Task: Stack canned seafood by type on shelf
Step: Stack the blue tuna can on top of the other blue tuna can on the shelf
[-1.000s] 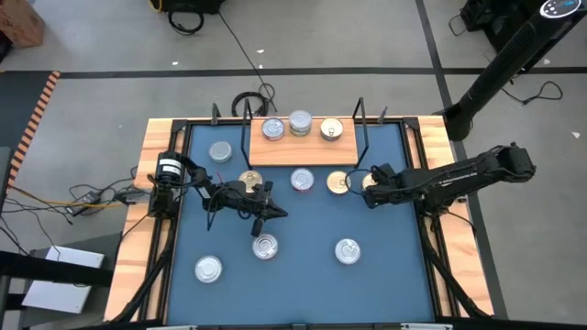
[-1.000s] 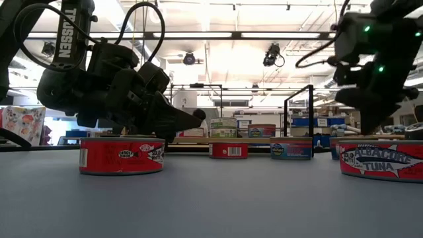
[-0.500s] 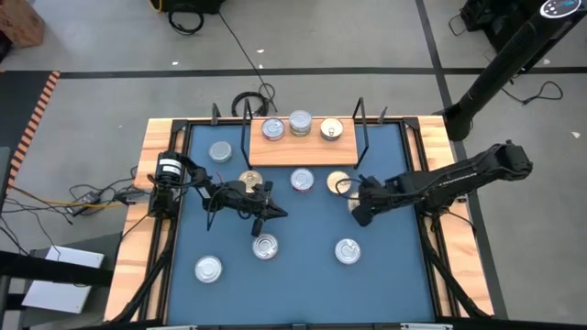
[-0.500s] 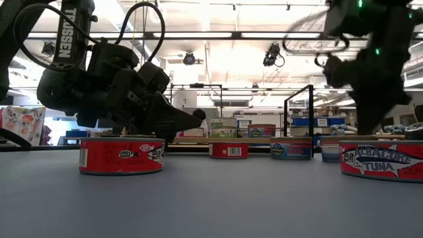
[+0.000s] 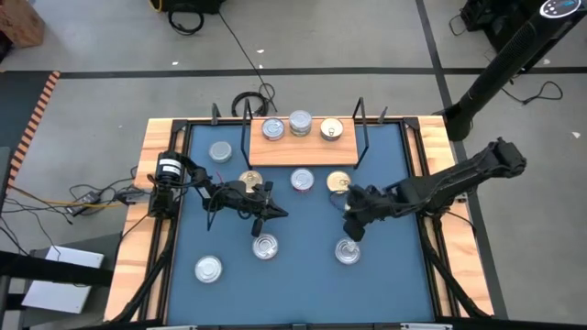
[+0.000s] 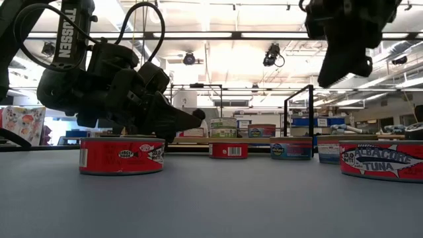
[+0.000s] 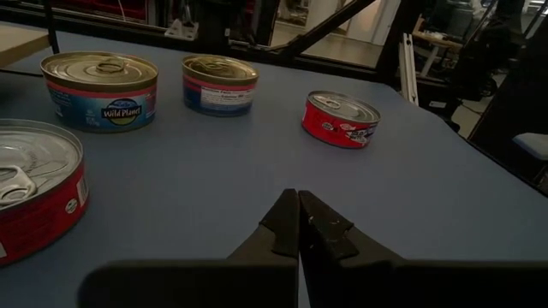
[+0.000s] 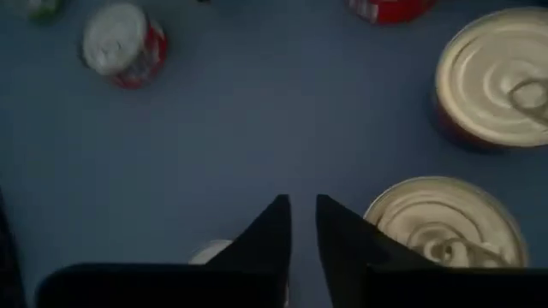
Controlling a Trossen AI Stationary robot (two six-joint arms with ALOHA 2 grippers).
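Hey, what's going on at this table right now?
Two robot arms are sorting tins onto a shelf. Four tins sit on it; eight more lie on the blue mat. The right tool, empty and slightly parted, hangs near a silver tin at the front. The left tool is shut, empty, beside another tin.

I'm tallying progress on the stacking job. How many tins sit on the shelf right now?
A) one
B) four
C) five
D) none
B: the high view shows four tins the middle two stacked, on the shelf; the other tins lie on the blue mat.
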